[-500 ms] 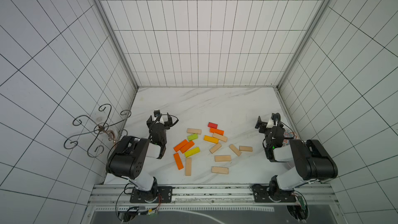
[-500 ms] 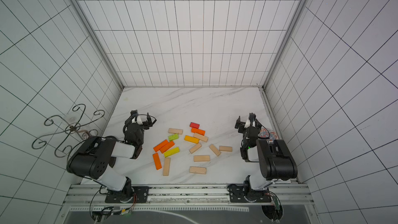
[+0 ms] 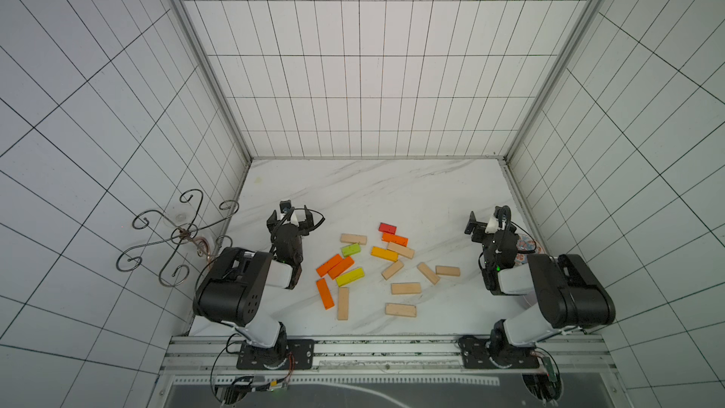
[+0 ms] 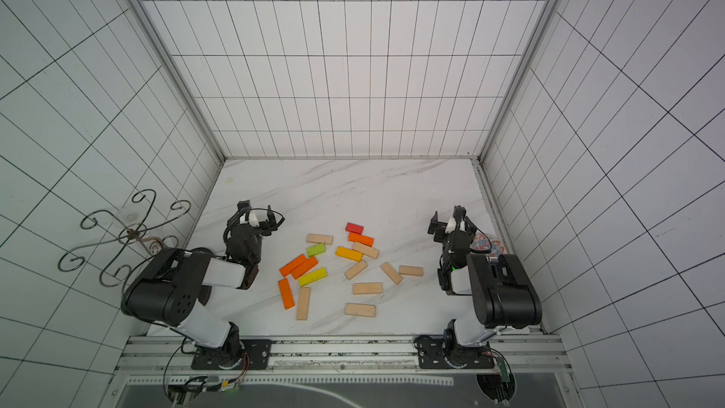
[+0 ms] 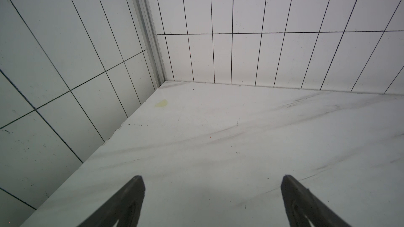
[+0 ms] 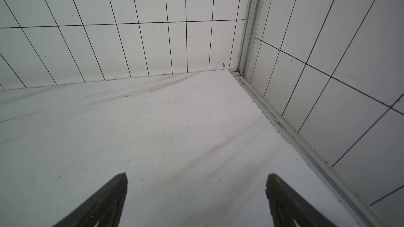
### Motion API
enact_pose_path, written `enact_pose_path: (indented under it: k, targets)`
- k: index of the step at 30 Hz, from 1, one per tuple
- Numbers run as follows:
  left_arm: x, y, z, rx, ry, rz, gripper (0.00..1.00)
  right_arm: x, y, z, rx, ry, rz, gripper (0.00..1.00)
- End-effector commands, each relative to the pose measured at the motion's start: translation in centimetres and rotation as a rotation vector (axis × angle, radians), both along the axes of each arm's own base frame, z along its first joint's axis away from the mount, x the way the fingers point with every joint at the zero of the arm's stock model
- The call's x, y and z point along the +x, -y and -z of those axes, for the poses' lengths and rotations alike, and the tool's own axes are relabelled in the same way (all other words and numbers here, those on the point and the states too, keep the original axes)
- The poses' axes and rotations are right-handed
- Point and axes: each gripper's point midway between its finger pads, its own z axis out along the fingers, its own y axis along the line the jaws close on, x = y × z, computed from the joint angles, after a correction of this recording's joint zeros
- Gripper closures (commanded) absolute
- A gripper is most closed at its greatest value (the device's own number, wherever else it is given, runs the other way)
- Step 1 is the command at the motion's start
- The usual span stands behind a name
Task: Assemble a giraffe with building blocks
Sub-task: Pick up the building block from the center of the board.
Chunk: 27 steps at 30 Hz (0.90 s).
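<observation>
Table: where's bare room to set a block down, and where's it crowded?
Bare: the far half of the table, bordered by the back wall, the red block, the left gripper and the right gripper, both open. Crowded: the near middle, where the blocks lie scattered, some touching.

Wide-apart fingers (image 5: 126, 204) over marble tabletop (image 5: 218, 138)

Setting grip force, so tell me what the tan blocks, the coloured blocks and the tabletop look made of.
Tan blocks: probably bare wood, matt; pale beige faces, no gloss.
Coloured blocks: likely the same wood, painted; flat, saturated orange, yellow, green and red.
Tabletop: smooth marble-look surface, white with grey veins; real stone or printed laminate, cannot tell.
</observation>
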Motion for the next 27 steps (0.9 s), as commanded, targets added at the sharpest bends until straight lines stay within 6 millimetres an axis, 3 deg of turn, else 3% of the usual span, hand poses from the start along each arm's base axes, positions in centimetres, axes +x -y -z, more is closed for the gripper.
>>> enact_pose_path:
  k: [1,12,16,18,22,27]
  targets:
    - [0.3,0.1,-0.1,-0.004,-0.001,0.02,0.03,0.0,0.4,-0.9,0.009,0.038,0.016,0.0]
    - [0.2,0.1,-0.2,-0.001,0.005,0.021,0.03,-0.1,0.5,-1.2,0.01,0.05,0.018,0.01]
    - [-0.7,-1.9,-5.0,-0.021,0.017,-0.165,0.03,-0.1,2.0,-4.1,0.035,0.004,0.147,0.02]
    - [-1.2,-2.9,-8.1,-0.117,0.017,-0.247,0.05,0.2,2.9,-5.9,0.182,-0.022,0.217,0.04]
    - [-1.7,-1.4,-12.5,-0.203,-0.076,-0.174,0.11,0.9,0.0,-7.9,0.36,-0.146,0.138,0.14]
    - [-4.4,1.8,-13.6,-0.295,-0.244,-0.01,0.14,1.5,-6.4,-9.0,0.437,-0.388,0.086,0.16]
